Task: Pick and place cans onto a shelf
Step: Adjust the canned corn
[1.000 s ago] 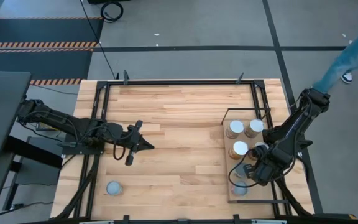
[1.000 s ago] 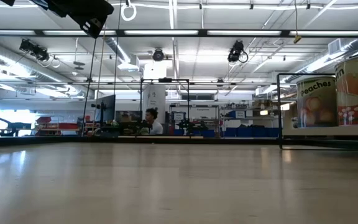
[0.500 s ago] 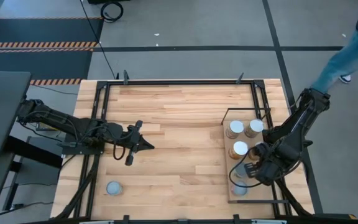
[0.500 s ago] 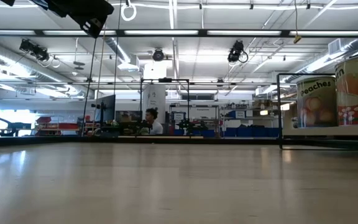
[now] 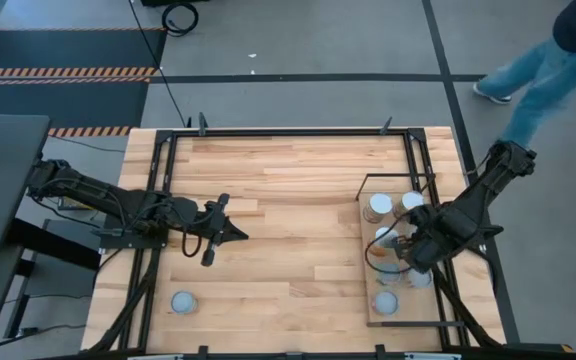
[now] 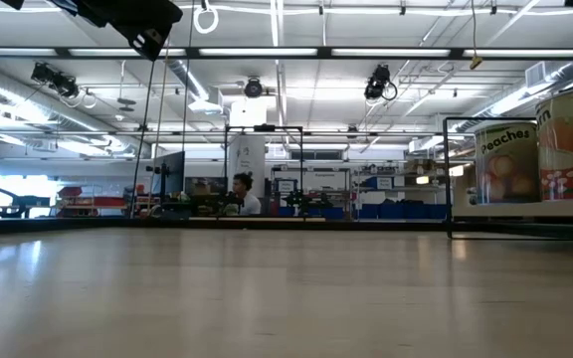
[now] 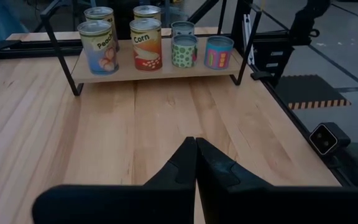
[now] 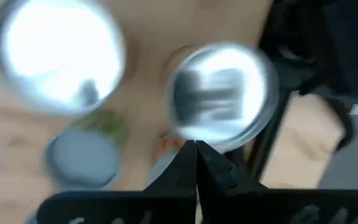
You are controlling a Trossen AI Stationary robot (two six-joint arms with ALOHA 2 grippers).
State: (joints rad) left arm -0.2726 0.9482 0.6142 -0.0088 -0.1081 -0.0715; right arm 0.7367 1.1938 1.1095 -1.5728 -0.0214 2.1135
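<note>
Silver-topped cans [image 7: 146,42] stand on the shelf [image 7: 154,70] at the right side of the table [image 5: 288,200]. The left wrist view shows seven of them: peaches [image 7: 98,46] and corn at the front, two more behind, and a green-dotted can [image 7: 184,50] and a pink-and-blue one [image 7: 219,52] alongside, with another short one at the back. All are upright and on the board, inside its black wire frame.

One can [image 5: 183,302] is not there yet — it stands alone near the table's front-left corner, well apart from the shelf. By my reading most of the job is done, and that lone can is the one piece visibly left.

Right gripper [image 8: 196,151] hangs directly above the shelf's cans, looking down on their lids; its fingers are pressed together with nothing between them. It seems to be clear of a placed can rather than carrying one.

Left gripper [image 7: 195,163] waits over the middle-left of the table, pointed toward the shelf, fingers likewise together and empty. The stray can lies near it, closer to the front edge — a natural pick for this arm.

A person [image 5: 543,60] walks on the floor beyond the table's far right corner.
</note>
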